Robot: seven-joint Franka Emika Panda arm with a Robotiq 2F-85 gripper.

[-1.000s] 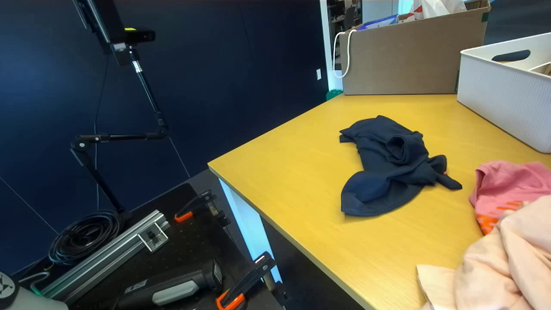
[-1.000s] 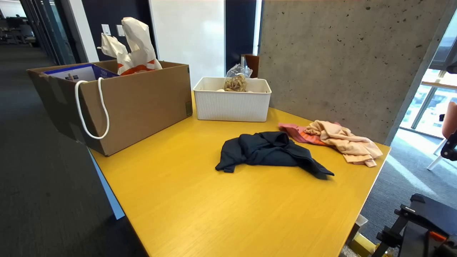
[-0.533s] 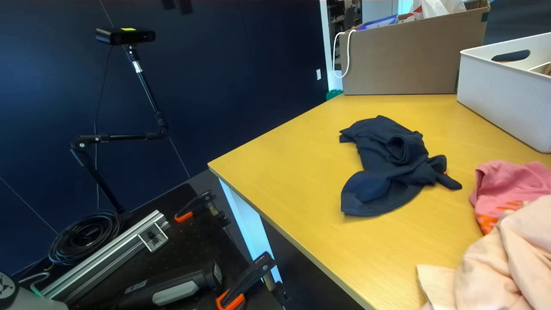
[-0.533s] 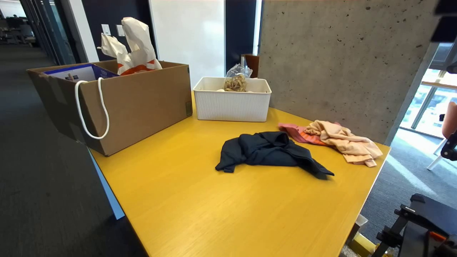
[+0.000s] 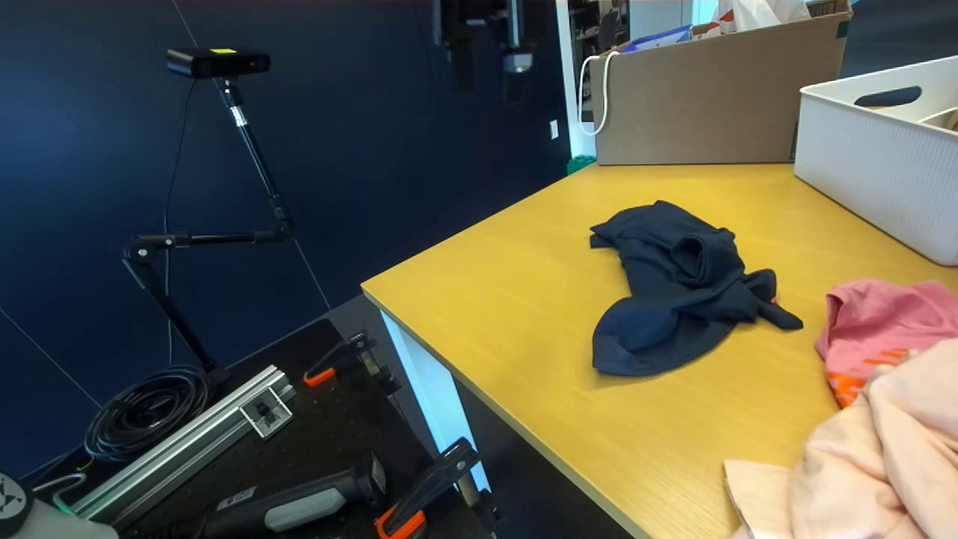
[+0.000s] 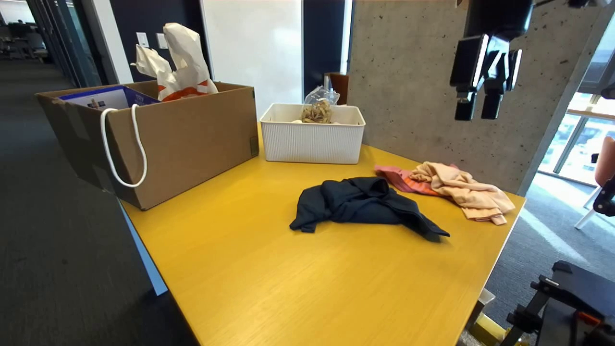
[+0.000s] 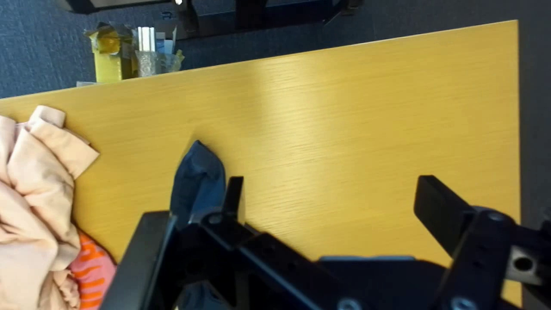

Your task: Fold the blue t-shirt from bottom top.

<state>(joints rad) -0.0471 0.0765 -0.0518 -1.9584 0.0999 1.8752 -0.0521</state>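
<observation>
The dark blue t-shirt [image 5: 662,258] lies crumpled on the yellow table, with a sleeve-like opening facing up. It also lies mid-table in an exterior view [image 6: 355,206]. In the wrist view part of the t-shirt [image 7: 196,185] shows at the left finger, mostly hidden behind the gripper. My gripper [image 7: 329,183] is open with nothing between its fingers. In both exterior views the gripper [image 5: 488,84] [image 6: 478,111] hangs high above the table, well apart from the shirt, fingers pointing down.
A peach cloth [image 5: 883,449] lies over a pink and orange garment [image 5: 883,314] beside the shirt. A white bin [image 6: 312,142] and a cardboard box [image 6: 202,139] stand on the table [image 6: 269,288]. A concrete wall [image 6: 432,72] is behind. The table's edge shows in the wrist view.
The gripper has come into fuller view, moving rightward in an exterior view and leftward and lower in an exterior view. The t-shirt and other cloths have not moved.
</observation>
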